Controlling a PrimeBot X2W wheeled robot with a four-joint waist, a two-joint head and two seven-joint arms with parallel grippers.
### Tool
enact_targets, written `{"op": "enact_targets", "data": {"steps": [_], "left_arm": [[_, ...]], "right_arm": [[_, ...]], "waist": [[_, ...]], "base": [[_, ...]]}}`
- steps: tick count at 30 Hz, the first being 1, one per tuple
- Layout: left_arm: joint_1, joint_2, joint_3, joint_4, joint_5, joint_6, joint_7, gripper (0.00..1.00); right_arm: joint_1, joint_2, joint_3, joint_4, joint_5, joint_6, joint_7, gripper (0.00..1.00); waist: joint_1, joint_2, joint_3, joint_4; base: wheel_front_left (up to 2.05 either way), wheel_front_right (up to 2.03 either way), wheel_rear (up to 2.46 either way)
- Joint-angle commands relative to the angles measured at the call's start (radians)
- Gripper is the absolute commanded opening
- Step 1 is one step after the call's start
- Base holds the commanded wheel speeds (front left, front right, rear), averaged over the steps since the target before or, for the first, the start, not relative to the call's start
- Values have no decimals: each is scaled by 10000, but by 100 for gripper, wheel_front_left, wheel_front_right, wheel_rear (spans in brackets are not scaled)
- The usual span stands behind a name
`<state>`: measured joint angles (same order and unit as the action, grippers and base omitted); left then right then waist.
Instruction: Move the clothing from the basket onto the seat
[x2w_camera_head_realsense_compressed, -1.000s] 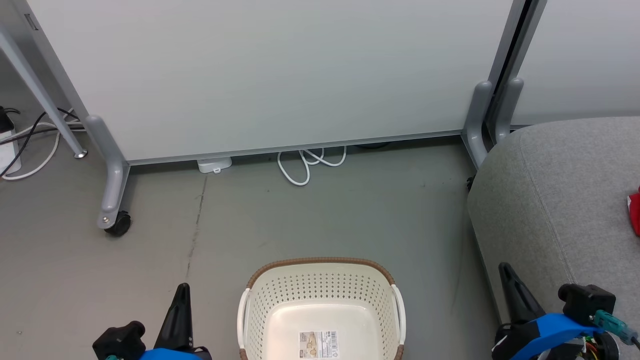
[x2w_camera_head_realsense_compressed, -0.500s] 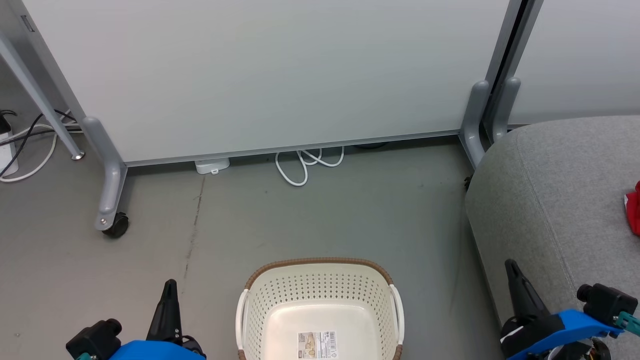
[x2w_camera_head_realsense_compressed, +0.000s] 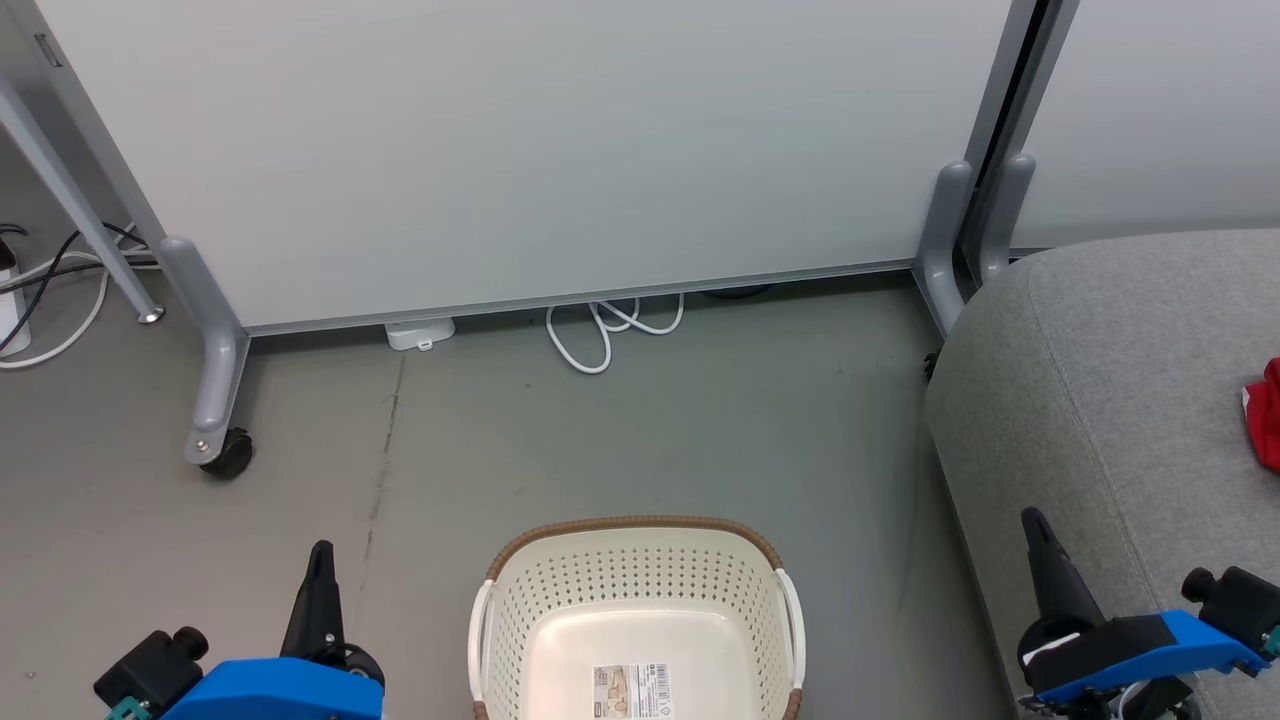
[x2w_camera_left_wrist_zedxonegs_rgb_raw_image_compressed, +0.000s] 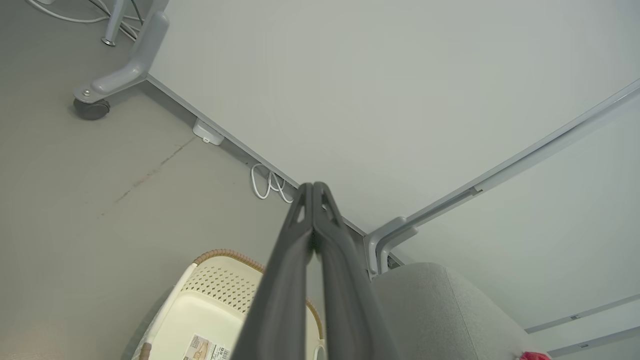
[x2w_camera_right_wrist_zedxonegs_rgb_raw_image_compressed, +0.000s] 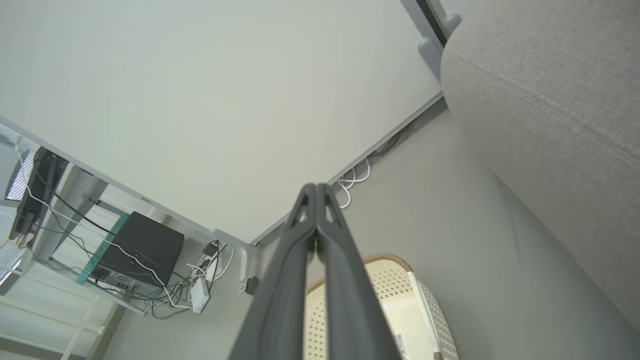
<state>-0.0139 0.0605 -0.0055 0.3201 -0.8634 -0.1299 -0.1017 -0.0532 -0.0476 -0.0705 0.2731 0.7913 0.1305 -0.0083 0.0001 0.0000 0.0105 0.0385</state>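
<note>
Clothing (x2w_camera_head_realsense_compressed: 1265, 412) position, head view?

Reply: Red fabric lies on the seat (x2w_camera_head_realsense_compressed: 1100, 380), cut off by the right edge of the view. The basket (x2w_camera_head_realsense_compressed: 640, 525) stands on the floor. Its visible bottom is bare except for a label, and its near part is out of frame. The left gripper (x2w_camera_head_realsense_compressed: 321, 560) and right gripper (x2w_camera_head_realsense_compressed: 1033, 525) flank it, holding nothing.

Query: Left wrist view, hazard?

Reply: The left gripper (x2w_camera_left_wrist_zedxonegs_rgb_raw_image_compressed: 313, 192) has its fingers pressed together and is empty. The basket (x2w_camera_left_wrist_zedxonegs_rgb_raw_image_compressed: 220, 255) and seat (x2w_camera_left_wrist_zedxonegs_rgb_raw_image_compressed: 440, 310) lie beyond it, with clothing (x2w_camera_left_wrist_zedxonegs_rgb_raw_image_compressed: 533, 356) at the bottom edge. Judgement: a garment in the basket's unseen near part could be overlooked.

Query: Right wrist view, hazard?

Reply: The right gripper (x2w_camera_right_wrist_zedxonegs_rgb_raw_image_compressed: 316, 192) is also clamped tight and empty. The basket (x2w_camera_right_wrist_zedxonegs_rgb_raw_image_compressed: 385, 260) is beyond the fingers, and the seat (x2w_camera_right_wrist_zedxonegs_rgb_raw_image_compressed: 540, 100) is close alongside. Judgement: an outward swing of this arm could scrape the upholstery.
</note>
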Motion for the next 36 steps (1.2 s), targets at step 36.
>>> {"op": "enact_targets", "data": {"steps": [36], "left_arm": [[-662,-26,639,-481,-3806,-8,1099,0]], "right_arm": [[-436,-34,-238,-241,4169,3,630,0]], "waist": [[-1,0,-30,-154]], "base": [[0,0,0]]}}
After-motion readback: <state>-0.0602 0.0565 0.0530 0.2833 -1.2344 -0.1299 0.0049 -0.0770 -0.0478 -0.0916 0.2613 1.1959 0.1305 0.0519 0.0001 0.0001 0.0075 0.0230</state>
